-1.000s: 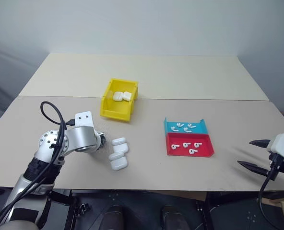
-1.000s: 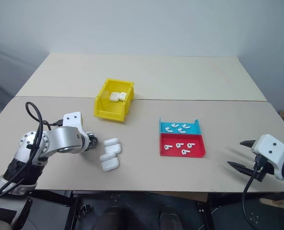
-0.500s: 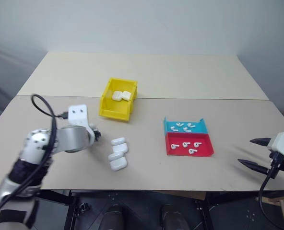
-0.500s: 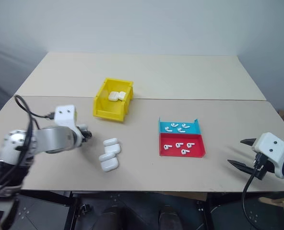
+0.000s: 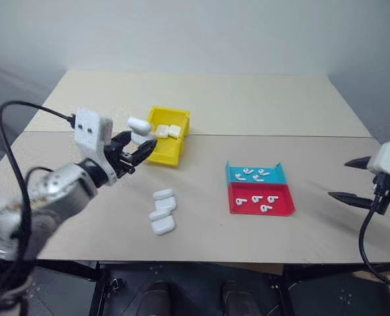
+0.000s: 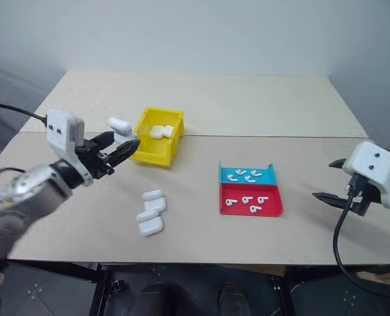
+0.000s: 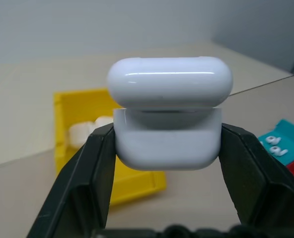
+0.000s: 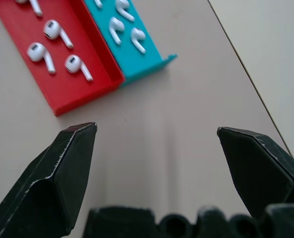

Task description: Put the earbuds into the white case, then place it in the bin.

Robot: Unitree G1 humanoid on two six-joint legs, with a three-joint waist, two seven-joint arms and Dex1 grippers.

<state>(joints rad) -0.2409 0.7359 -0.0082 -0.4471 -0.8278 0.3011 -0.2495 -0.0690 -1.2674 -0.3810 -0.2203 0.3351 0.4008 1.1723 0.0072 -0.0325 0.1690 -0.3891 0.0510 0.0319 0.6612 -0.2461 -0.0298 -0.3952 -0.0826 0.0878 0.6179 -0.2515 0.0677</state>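
Your left gripper (image 7: 167, 148) pinches the white case (image 7: 169, 111) across its base; glossy, light, likely slippery; right gripper (image 8: 157, 163) spread, empty.

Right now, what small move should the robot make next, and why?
Probably bring the open right gripper over to the red-and-blue tray for an earbud. The left gripper holds a white case raised off the table with its lid ajar, apparently ready for filling.
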